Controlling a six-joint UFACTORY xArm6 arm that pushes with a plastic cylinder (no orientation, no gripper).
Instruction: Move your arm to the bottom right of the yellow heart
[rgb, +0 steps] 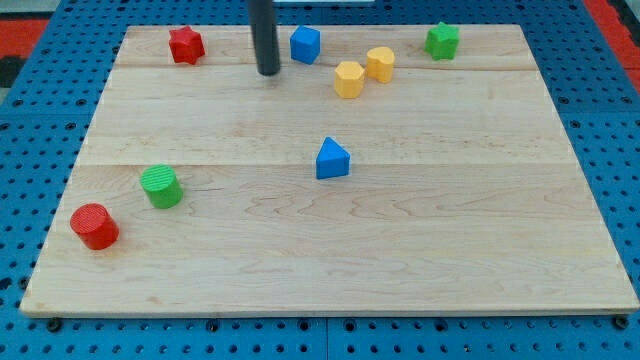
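sitting nearest the view's bottom, a red cylinder (94, 225) at the lower left, with a green cylinder (160, 186) just above and right of it. lying near the middle of the wooden board (400, 270), a blue triangular block (332, 159), well clear of everything. standing up near the view's top, the dark rod, with my tip (268, 73) resting on the board between a red star (186, 45) to the view's left and a blue cube-like block (305, 44) just to the view's right. no fingers or jaws here to speak of, nothing clenching or releasing, only a bare rod end touching no block. now the pair that matters: two yellow blocks sitting close together up top, right of the blue one; shapes hard to tell apart at this size, but taking the upper right one as the yellow heart (380, 63) and its lower left neighbour as the other yellow block (348, 79). lying well to the view's right of my tip, then, and at about the same height. aiming for the bare board just below and right of the heart, so probably swinging below both yellows rather than cutting through them. a green block (442, 40) waiting further right, out of the way.
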